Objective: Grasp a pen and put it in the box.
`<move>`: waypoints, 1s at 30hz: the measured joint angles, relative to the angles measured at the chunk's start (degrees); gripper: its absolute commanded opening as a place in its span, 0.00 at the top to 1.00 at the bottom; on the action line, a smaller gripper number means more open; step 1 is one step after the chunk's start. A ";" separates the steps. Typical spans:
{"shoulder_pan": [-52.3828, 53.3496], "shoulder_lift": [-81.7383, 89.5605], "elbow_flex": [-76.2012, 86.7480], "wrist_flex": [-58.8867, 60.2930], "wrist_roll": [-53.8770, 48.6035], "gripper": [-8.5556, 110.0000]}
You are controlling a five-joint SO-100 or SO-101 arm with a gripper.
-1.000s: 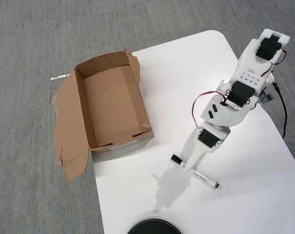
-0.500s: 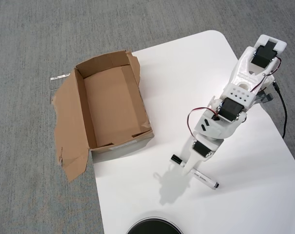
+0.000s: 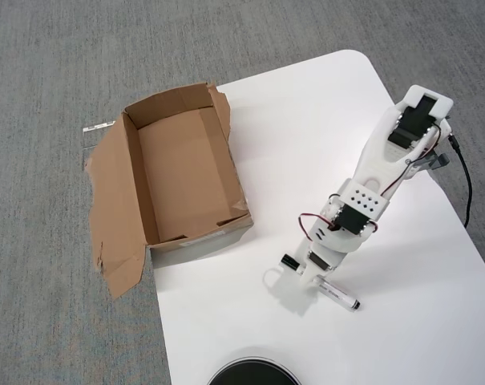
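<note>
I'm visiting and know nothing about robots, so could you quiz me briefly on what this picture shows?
1. True or false: the pen already lies inside the box.
2. What does the pen rest on? A) grey carpet B) white table C) box flap
3. In the overhead view, the pincer sits over which end of the pen?

Key: 1 false. 2 B. 3 The black-capped end, the left one; whether it is gripping cannot be told.

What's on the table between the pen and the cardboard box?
Nothing: in the overhead view, only bare white table lies between the pen and the box.
</note>
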 measured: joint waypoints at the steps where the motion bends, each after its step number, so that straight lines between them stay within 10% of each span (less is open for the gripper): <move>1: 0.00 -0.62 0.00 0.00 0.00 0.70; 30: -4.39 -2.29 -1.76 0.00 0.00 0.71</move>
